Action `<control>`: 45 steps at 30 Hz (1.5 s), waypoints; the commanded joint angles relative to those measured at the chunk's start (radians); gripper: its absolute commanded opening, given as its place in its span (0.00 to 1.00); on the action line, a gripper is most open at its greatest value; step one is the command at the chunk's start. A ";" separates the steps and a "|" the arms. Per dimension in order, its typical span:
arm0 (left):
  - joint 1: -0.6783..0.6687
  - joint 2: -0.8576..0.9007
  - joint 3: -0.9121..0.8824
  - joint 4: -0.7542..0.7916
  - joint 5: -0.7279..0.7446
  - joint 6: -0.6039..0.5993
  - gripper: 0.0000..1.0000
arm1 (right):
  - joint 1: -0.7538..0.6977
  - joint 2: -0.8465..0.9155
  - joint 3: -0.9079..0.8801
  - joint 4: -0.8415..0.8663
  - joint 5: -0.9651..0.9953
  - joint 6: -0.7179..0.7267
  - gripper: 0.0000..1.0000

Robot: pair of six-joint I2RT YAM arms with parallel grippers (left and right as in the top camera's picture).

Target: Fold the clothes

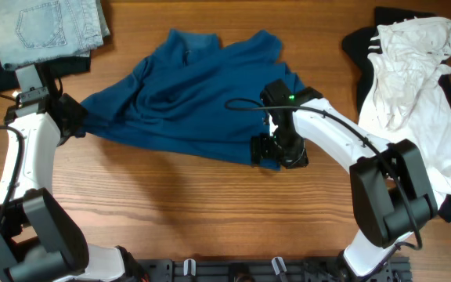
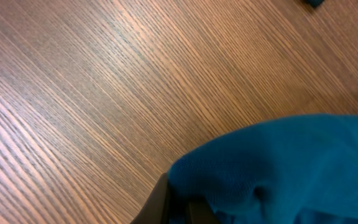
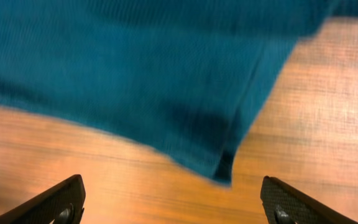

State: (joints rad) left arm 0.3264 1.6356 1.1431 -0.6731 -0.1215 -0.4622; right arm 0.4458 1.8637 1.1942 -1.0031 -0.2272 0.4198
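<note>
Your left gripper (image 1: 75,119) is clenched on the left tip of the large dark blue soft T-shirt (image 1: 186,94), which lies crumpled across the far middle of the wooden table (image 1: 171,211). Your right gripper (image 1: 266,150) hangs spread wide over its near right hem corner, grasping nothing.

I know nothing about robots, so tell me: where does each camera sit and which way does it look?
Overhead: fixed above, facing straight down on table, blue T-shirt, left arm, right arm.
Left wrist: on the left arm, facing down at cloth bunched in the shut left gripper; a finger sliver shows.
Right wrist: on the right arm, facing down at a shirt corner; the open right gripper shows two fingertips.
Shared: all see T-shirt and table.
</note>
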 commanded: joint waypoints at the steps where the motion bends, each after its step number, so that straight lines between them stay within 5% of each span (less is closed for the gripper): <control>1: 0.000 -0.027 0.009 0.003 0.024 -0.017 0.04 | -0.002 0.011 -0.050 0.051 0.037 0.026 0.90; 5: 0.000 -0.027 0.009 0.003 0.024 -0.017 0.04 | -0.002 0.011 -0.068 0.106 0.036 0.029 0.87; 9: 0.000 -0.027 0.009 0.000 0.027 -0.016 0.04 | -0.002 0.011 -0.101 0.154 0.042 0.072 0.65; 12: 0.000 -0.027 0.009 -0.001 0.027 -0.017 0.04 | -0.002 0.011 -0.101 0.147 0.049 0.082 0.29; 13: 0.000 -0.027 0.009 -0.002 0.027 -0.017 0.04 | -0.002 0.011 -0.101 0.145 0.053 0.098 0.04; 20: 0.000 -0.068 0.009 -0.072 0.027 -0.017 0.04 | -0.002 -0.026 -0.101 -0.010 0.249 0.345 0.04; 24: -0.001 -0.181 0.009 -0.141 0.026 -0.018 0.04 | -0.002 -0.194 -0.101 -0.153 0.441 0.538 0.04; 34: -0.002 -0.383 0.009 -0.361 0.027 -0.120 0.04 | -0.002 -0.656 -0.101 -0.255 0.448 0.578 0.04; 38: -0.002 -0.382 0.008 -0.429 0.027 -0.122 0.06 | -0.002 -0.657 -0.104 -0.318 0.430 0.577 0.05; 39: -0.002 -0.382 0.006 -0.444 0.027 -0.122 0.30 | -0.002 -0.652 -0.106 -0.324 0.425 0.574 0.14; 40: -0.002 -0.380 0.005 -0.453 0.027 -0.121 0.61 | -0.002 -0.647 -0.107 -0.325 0.423 0.574 0.38; 41: -0.002 -0.378 0.005 -0.453 0.027 -0.119 0.69 | -0.002 -0.642 -0.107 -0.317 0.423 0.573 0.59; 42: -0.002 -0.378 0.005 -0.445 0.027 -0.119 0.89 | -0.002 -0.637 -0.107 -0.294 0.423 0.556 0.73; 43: -0.002 -0.378 0.005 -0.433 0.027 -0.119 1.00 | -0.002 -0.633 -0.107 -0.265 0.423 0.536 0.88; 45: -0.002 -0.378 0.005 -0.406 0.027 -0.119 1.00 | -0.002 -0.627 -0.107 -0.221 0.424 0.499 0.95</control>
State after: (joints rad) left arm 0.3264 1.2648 1.1431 -1.1107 -0.0818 -0.5690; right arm 0.4461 1.2213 1.0943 -1.2686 0.1776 0.9714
